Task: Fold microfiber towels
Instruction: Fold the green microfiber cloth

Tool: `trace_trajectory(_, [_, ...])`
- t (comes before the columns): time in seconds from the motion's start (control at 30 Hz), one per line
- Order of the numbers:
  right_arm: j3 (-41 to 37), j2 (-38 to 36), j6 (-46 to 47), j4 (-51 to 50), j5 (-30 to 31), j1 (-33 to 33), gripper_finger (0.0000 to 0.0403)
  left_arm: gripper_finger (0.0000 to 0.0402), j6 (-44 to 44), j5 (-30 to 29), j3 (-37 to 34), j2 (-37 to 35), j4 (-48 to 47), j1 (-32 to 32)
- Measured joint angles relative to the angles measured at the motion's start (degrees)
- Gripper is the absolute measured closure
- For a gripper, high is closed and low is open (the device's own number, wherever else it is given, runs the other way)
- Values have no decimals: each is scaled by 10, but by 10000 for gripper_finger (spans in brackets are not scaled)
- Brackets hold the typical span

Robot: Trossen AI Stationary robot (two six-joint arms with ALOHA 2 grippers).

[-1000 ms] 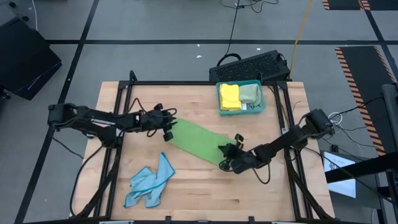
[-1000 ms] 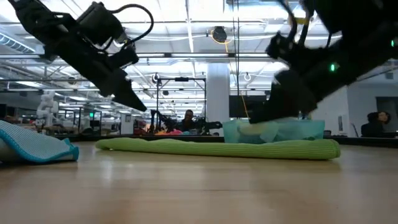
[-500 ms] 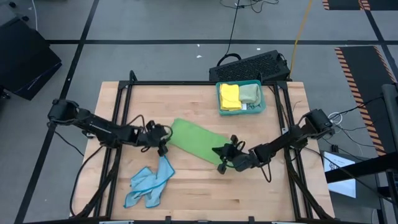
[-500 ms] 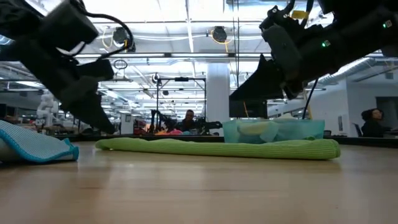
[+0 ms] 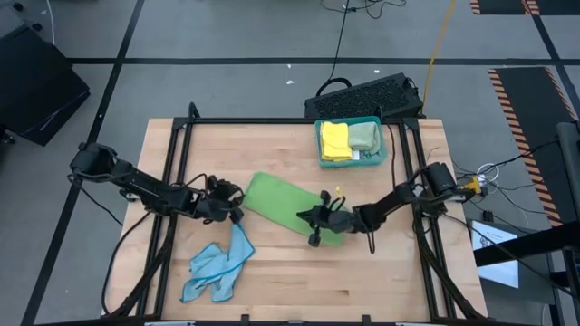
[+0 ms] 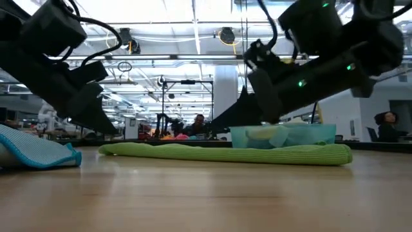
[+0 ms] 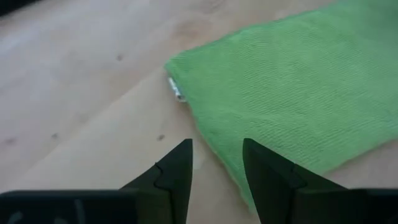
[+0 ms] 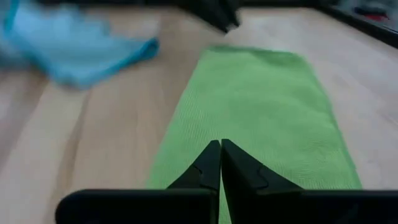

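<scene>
Two grippers at mid-frame green towel (image 5: 283,206): left gripper (image 7: 216,163) jaws part-open, right gripper (image 8: 221,163) jaws shut empty — edge grab may slip.

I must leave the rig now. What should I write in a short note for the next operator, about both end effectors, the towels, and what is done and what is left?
Left end effector: open, empty, low at one end of the bright green microfiber towel.
Right end effector: shut, empty, over the other end of that towel.
Bright green towel: folded into a long flat strip in the middle of the wooden table, needs a further fold.
Light blue microfiber towel: crumpled at the near left of the table, not folded yet.
Teal plastic tray at the far edge: holds a folded yellow towel and a pale green towel.
</scene>
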Motion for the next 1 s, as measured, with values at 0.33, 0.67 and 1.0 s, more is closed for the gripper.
trace_trajectory(0.33, [0, -29, -176, -15, -116, -60, 397, 259, -24, -43, 26, 0, 2, -59])
trace_trajectory(0.67, [0, -30, -145, -2, -148, -68, 397, 258, -49, -36, 29, 0, -24, -45])
trace_trajectory(1.0, [0, -30, -208, -27, -189, -82, 397, 222, -146, 41, 29, 0, -57, 11])
